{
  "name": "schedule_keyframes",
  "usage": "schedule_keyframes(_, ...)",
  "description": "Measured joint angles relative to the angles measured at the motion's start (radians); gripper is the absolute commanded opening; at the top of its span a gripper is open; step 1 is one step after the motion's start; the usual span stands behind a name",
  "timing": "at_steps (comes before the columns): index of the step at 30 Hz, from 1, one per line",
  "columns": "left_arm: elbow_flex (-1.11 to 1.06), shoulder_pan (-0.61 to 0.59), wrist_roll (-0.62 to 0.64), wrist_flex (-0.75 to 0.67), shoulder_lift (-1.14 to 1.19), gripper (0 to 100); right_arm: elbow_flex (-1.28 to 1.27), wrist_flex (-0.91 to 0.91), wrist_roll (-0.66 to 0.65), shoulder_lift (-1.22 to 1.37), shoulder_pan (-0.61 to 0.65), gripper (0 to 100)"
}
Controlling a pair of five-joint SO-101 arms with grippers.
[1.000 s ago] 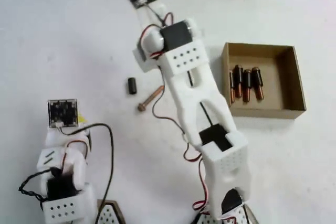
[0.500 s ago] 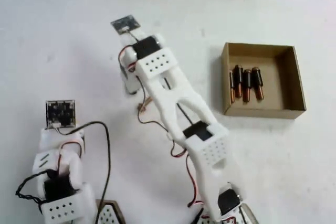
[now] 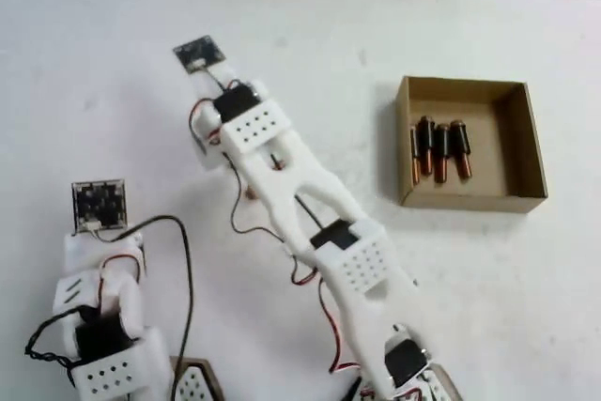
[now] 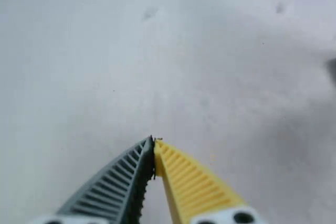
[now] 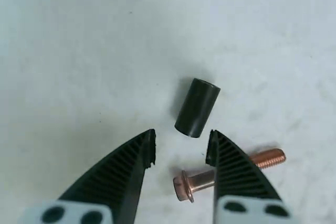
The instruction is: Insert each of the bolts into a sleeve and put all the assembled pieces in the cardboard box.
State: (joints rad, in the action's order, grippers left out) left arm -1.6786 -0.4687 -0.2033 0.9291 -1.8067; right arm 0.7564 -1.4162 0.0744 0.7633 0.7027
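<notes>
High view: saw the cardboard box (image 3: 470, 202) at right with assembled pieces (image 3: 439, 149) inside, and the right arm (image 3: 282, 171) stretched toward upper left. Left wrist view: found the left gripper (image 4: 153, 142) pressed together. Right wrist view: found the right gripper (image 5: 181, 140) spread, with the sleeve (image 5: 197, 107) just ahead of its tips and the bolt (image 5: 195, 181) partly behind one finger; risked nudging the sleeve away, or catching the bolt too, by closing there.

left arm (image 3: 103, 373): folded back, jaws closed; right arm (image 3: 362, 265): stretched forward, jaws apart
</notes>
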Motion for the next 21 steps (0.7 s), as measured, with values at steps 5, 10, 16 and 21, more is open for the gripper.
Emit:
schedule_keyframes(5,0.0,0.002,-0.002,0.0,0.0,2,0.0,0.018,0.0,0.037,0.002,15.1)
schedule_keyframes(10,0.0,0.002,-0.002,0.0,0.0,2,0.0,0.049,0.0,0.064,0.002,15.1)
schedule_keyframes(16,0.0,0.002,-0.002,0.0,0.0,2,0.005,0.054,0.0,0.109,-0.009,14.9)
schedule_keyframes(21,0.0,0.002,-0.002,0.0,0.0,2,0.061,0.054,0.0,0.178,-0.029,14.8)
